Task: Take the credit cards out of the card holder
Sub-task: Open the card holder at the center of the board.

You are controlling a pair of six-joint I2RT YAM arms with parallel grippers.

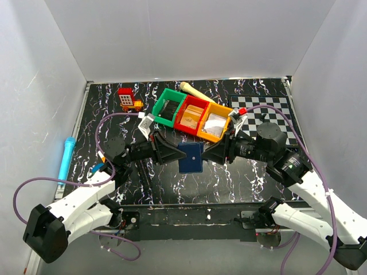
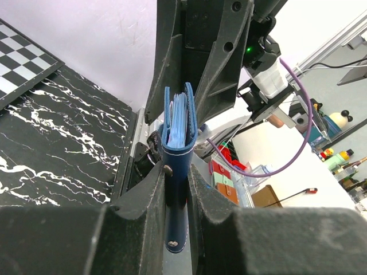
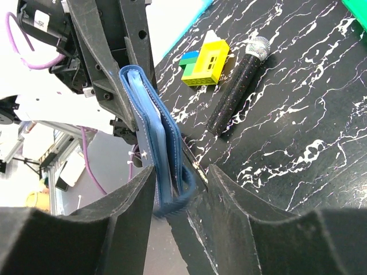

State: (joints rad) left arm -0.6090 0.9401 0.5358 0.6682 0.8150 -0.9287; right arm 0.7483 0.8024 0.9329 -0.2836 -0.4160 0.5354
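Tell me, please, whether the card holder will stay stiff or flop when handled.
Probably fairly stiff: the card holder spans from left claw to right claw without sagging. Its open edge bulges, seemingly with cards, so it may gape if released. Its thin, smooth faces could slip.

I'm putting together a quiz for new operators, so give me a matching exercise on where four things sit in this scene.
Things:
1. card holder
2. checkerboard
3. light blue stick
4. green bin

Places:
A. just left of the red bin
B. between the left tool and the right tool
C. lying alone at the far left
D. far right corner

Pairs: 1-B, 2-D, 3-C, 4-A
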